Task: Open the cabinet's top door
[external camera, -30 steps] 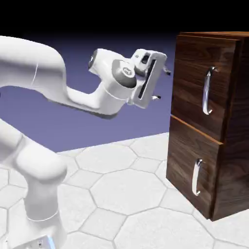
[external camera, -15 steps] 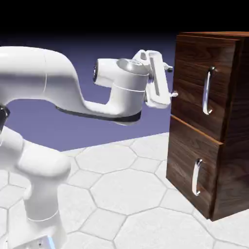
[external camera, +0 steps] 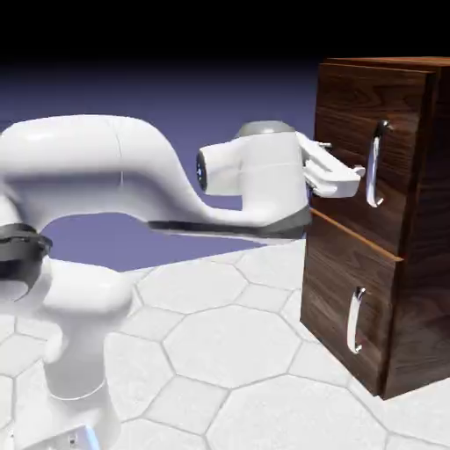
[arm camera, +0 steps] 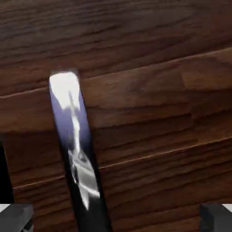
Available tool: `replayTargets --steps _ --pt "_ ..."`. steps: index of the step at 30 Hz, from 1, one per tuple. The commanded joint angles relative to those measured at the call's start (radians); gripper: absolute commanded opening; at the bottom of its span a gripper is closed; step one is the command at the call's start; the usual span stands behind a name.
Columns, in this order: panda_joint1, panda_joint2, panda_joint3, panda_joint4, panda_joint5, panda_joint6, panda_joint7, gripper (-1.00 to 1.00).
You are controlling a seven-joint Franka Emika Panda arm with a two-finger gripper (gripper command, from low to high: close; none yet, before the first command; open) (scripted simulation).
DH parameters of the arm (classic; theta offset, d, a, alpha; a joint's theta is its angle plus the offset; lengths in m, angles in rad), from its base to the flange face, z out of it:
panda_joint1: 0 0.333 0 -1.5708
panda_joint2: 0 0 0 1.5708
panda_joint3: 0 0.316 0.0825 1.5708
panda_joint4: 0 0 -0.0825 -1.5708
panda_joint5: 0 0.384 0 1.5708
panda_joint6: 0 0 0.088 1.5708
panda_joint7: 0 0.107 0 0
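- Reaching level toward the cabinet (external camera: 387,220), with the gripper (external camera: 344,171) held just short of the dark walnut front and no contact visible.
- Fingers (external camera: 338,186) spread wide, pinching nothing.
- Directly ahead of the fingertips: the top door (external camera: 347,149), shut flush against the cabinet body, its wood grain filling the hand view (arm camera: 149,90).
- Just beyond the gripper in the exterior view: the long handle (external camera: 375,165), a curved silver bar mounted upright on the top door, near the fingers but apart from them.
- Seen from the hand: the same handle (arm camera: 74,149) running as a bright, tilted bar, offset toward the left fingertip (arm camera: 16,216), with the right fingertip (arm camera: 216,215) well away from it; handle between the pads in this view, as far as can be told.
- Below the gripper: the lower panel (external camera: 343,303), also shut, carrying a shorter silver handle (external camera: 355,321).
- Behind the gripper: the white arm (external camera: 132,176), stretched out from a bulky elbow and base at the exterior view's lower left.
- Underneath: pale floor (external camera: 228,352) patterned in large octagons, cabinet standing on it.
- Backdrop (external camera: 176,97) plain blue-violet, darkening to black at the top.
- No brand, label or legible writing on arm, gripper or cabinet; a small grey patch at the base too blurred to read.
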Motion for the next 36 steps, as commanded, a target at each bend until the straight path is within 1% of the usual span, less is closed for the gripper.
replayTargets --steps 1,3,8,9,10,11,20,28,36 --pt "0.015 -0.005 -0.016 0.008 -0.044 -0.002 -0.015 0.0" --pt "0.029 -0.01 -0.032 0.016 -0.086 -0.003 -0.029 0.0" --pt "0.21 0.05 -0.15 0.147 -0.104 -0.024 -0.015 0.0" --pt "0.215 0.052 -0.153 0.15 -0.105 -0.024 -0.015 0.0" --pt "0.215 0.052 -0.153 0.15 -0.105 -0.024 -0.015 -1.0" --pt "0.215 0.052 -0.153 0.15 -0.105 -0.024 -0.015 -1.0" --pt "-0.111 0.231 0.106 0.02 -0.105 -0.105 0.239 -1.0" --pt "-0.401 0.322 0.365 -0.04 -0.091 -0.123 0.4 -1.0" --pt "-0.639 0.249 0.613 -0.194 0.234 -0.231 0.196 -1.0"
